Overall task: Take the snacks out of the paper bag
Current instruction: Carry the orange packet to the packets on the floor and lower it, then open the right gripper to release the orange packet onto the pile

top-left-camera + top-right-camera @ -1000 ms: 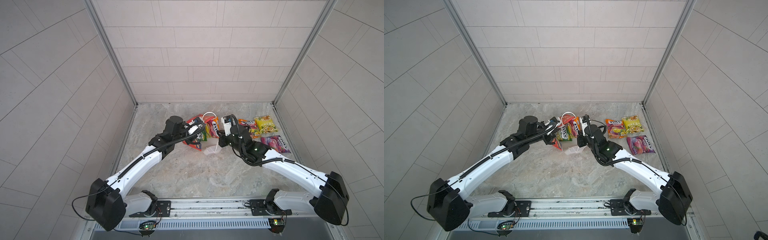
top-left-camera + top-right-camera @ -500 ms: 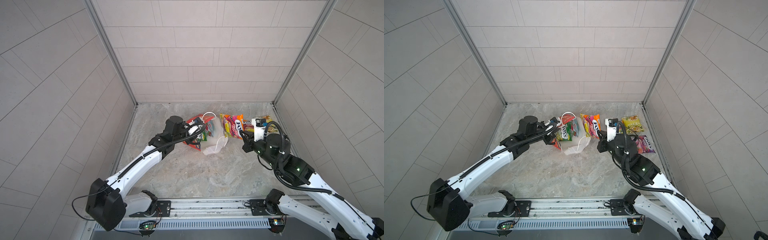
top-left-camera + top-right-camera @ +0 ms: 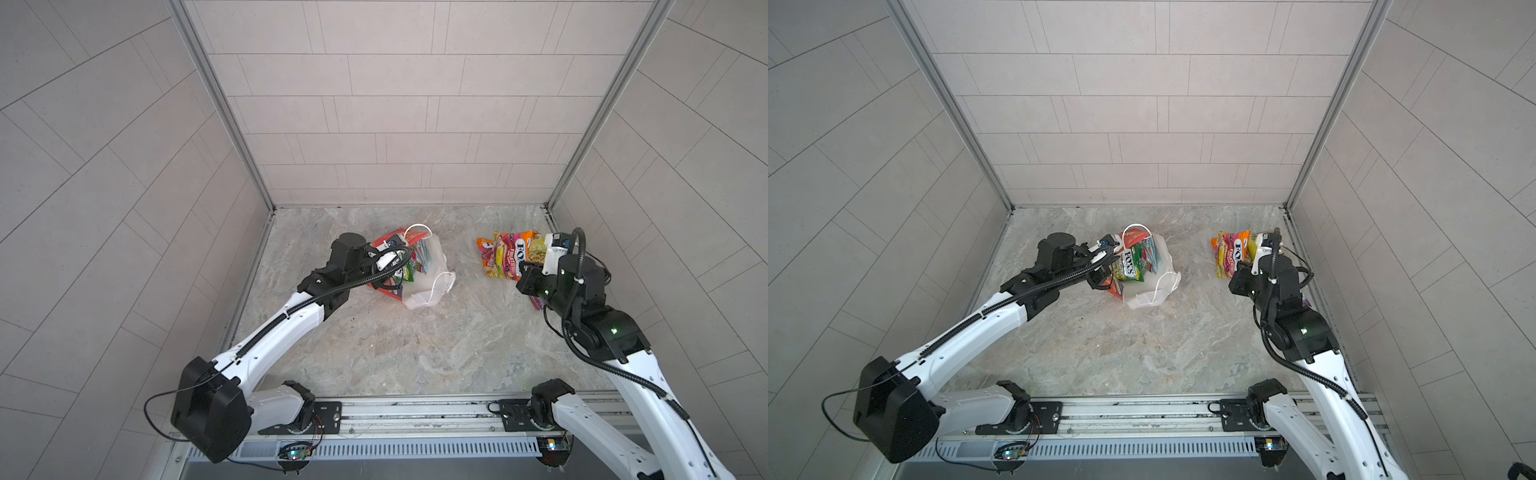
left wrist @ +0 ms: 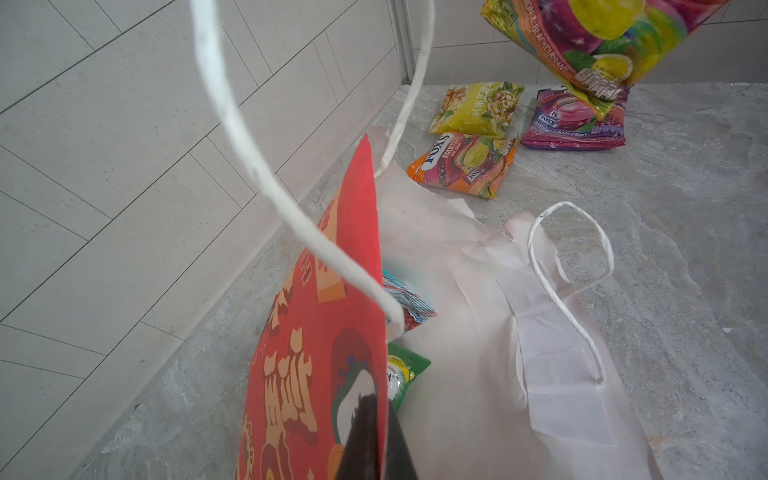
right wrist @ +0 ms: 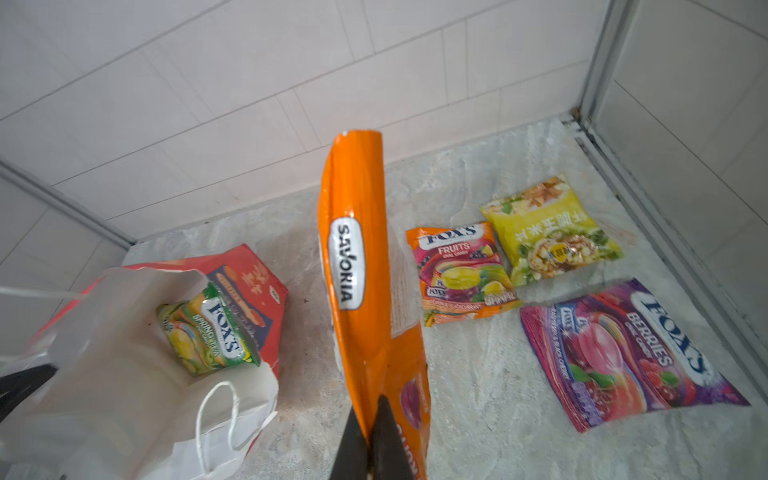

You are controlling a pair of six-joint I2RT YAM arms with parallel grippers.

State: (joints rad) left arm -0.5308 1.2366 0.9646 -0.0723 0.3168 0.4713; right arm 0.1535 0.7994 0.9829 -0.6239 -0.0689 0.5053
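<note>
One edge only: my right end effector (image 5: 369, 432) clamped the orange Fox's packet (image 5: 357, 257); glossy film might slip. Left end effector (image 4: 374, 432) pinched the paper bag (image 4: 324, 332).

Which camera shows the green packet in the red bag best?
Right wrist view: it looks into the paper bag, so the green packet shows its FOX'S label. Both top views show it small; the left wrist view, only a corner.

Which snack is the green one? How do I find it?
Find the red paper bag with white inside on the marble table. Inside its mouth sits the green packet, lettered FOX'S. The orange packet, yellow packet and purple packet lie outside; its bag neighbour is the light blue packet.
</note>
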